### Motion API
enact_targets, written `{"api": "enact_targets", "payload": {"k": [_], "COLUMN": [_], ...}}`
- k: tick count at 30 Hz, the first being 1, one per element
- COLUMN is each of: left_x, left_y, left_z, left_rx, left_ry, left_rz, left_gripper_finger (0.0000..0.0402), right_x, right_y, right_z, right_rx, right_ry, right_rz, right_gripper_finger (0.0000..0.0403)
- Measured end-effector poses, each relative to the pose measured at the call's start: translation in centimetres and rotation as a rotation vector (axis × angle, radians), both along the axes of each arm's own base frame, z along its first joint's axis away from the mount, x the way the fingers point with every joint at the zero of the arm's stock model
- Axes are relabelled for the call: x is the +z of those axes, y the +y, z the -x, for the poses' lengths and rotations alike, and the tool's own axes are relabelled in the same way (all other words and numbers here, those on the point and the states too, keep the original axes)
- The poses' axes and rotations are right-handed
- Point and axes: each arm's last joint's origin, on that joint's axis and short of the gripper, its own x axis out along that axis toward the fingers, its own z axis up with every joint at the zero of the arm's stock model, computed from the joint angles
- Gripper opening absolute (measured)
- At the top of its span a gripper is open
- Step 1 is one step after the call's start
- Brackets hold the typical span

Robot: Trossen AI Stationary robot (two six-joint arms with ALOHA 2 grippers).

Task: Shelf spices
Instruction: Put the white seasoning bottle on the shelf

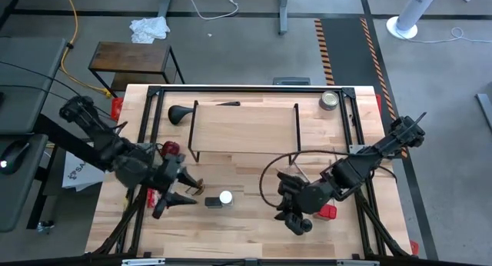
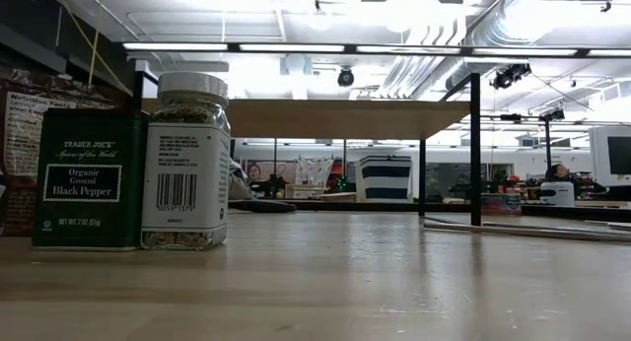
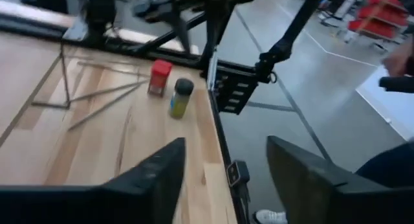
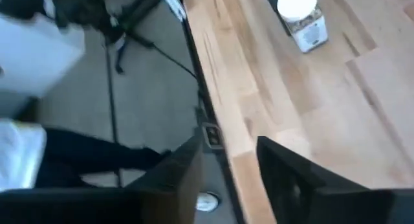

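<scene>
The shelf point(image 1: 242, 128), a light-wood board on black rod frames, stands at the table's middle and far part; it also shows in the low view point(image 2: 345, 117). In front of it a clear jar with a white cap point(image 1: 225, 197) point(image 2: 187, 164) point(image 4: 301, 17) stands upright on the table beside a dark pepper tin point(image 1: 213, 203) point(image 2: 89, 178). My left gripper point(image 1: 187, 195) point(image 3: 223, 179) hovers open just left of them. My right gripper point(image 1: 296, 220) point(image 4: 229, 175) hovers open to their right, over the near half of the table. A red-capped jar point(image 3: 160, 77) and a dark-capped jar point(image 3: 181, 98) stand by a table edge.
A round silver tin point(image 1: 329, 101) sits at the far right. A black scoop-like thing point(image 1: 181, 114) lies left of the shelf. A small red thing point(image 1: 328, 211) lies by my right arm. A round dark-red thing point(image 1: 171, 148) stands near the shelf's left frame.
</scene>
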Motion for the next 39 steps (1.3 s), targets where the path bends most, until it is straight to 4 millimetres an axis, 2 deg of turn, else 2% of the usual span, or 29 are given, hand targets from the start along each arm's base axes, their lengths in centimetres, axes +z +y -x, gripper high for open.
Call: {"api": "enact_targets", "payload": {"k": [5,8,12,18,22,26,31,34,39], "left_x": [-0.6,-1.1,0.3,1.7,0.9,-0.3,-1.1,-1.6,-3.6], "left_y": [1.6,2.3,2.6,1.5,-0.4,-2.5,-4.8,-5.4,-5.2], "left_z": [-2.4,-4.1,-6.0,-8.3,-9.1,-9.0,-8.0,-7.3,-6.2], "left_rx": [-0.026,0.033,0.081,0.133,0.110,0.131,0.149,0.139,0.099], "left_ry": [0.042,0.088,0.133,0.386,0.585,0.699,0.727,0.760,0.850], "left_rz": [0.007,0.022,0.020,-0.091,-0.113,-0.041,-0.034,-0.067,-0.214], "left_gripper_finger": [0.0267,0.0275,0.0274,0.0274,0.0274,0.0274,0.0274,0.0274,0.0274], "right_x": [-1.0,-1.8,-2.5,-2.5,-2.4,-2.4,-2.3,-2.2,-2.1], "right_y": [-1.4,-2.9,-4.8,-5.7,-5.5,-5.5,-5.1,-5.0,-5.1], "right_z": [0.4,0.9,1.8,1.7,1.4,1.3,1.4,1.2,0.9], "right_rx": [0.152,0.220,0.226,0.284,0.354,0.373,0.370,0.313,0.161], "right_ry": [0.069,0.180,0.331,0.325,0.272,0.254,0.240,0.221,0.210], "right_rz": [0.200,0.327,0.489,0.613,0.658,0.681,0.691,0.685,0.624], "right_gripper_finger": [0.0204,0.0223,0.0232,0.0233,0.0233,0.0233,0.0233,0.0233,0.0233]}}
